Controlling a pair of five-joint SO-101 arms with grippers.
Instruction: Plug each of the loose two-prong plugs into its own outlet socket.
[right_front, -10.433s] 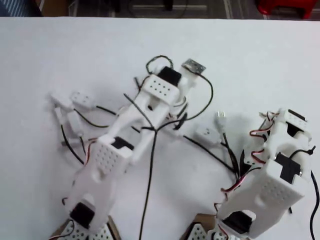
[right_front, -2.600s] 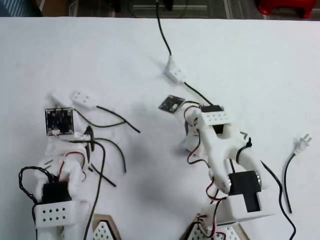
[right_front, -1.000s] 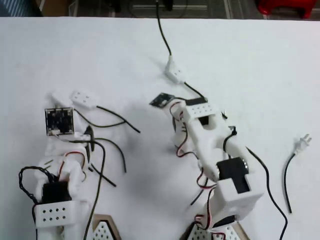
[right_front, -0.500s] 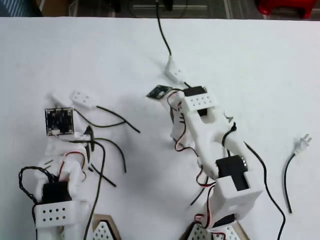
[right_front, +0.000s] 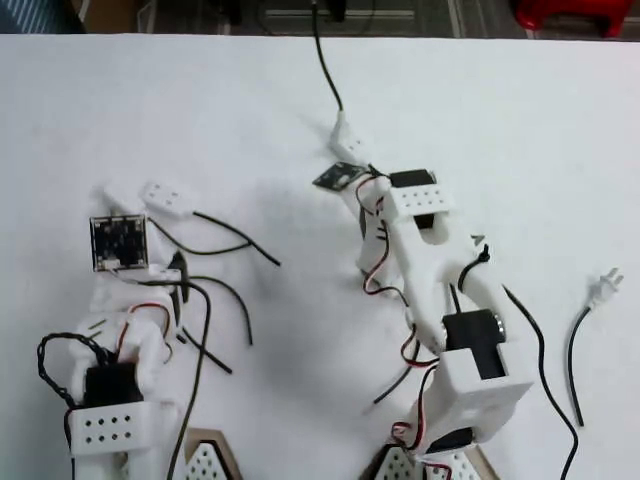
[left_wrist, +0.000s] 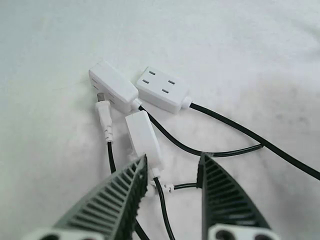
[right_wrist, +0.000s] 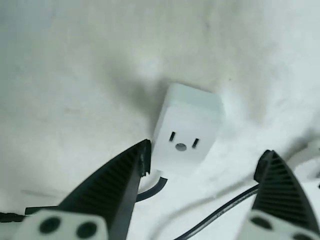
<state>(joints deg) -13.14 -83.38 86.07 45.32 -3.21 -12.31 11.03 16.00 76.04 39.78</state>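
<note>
White socket (right_wrist: 187, 127) now sits ahead of our right gripper's (right_wrist: 205, 152) wide-open, empty jaws after we swung over; the loose plug (right_front: 603, 287) lies well apart, unplugged.

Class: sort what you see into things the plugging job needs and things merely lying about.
Job: three-hole socket, four-slot socket, loose two-prong plug, right gripper.
Lying about: red object and blue object, both beyond the table.

I look straight down on the table (right_front: 520, 120) from high up. My right wrist camera sits close over the outlet socket (right_wrist: 187, 127), shared with that view; the left wrist camera faces a socket cluster (left_wrist: 162, 90) well left of it.
</note>
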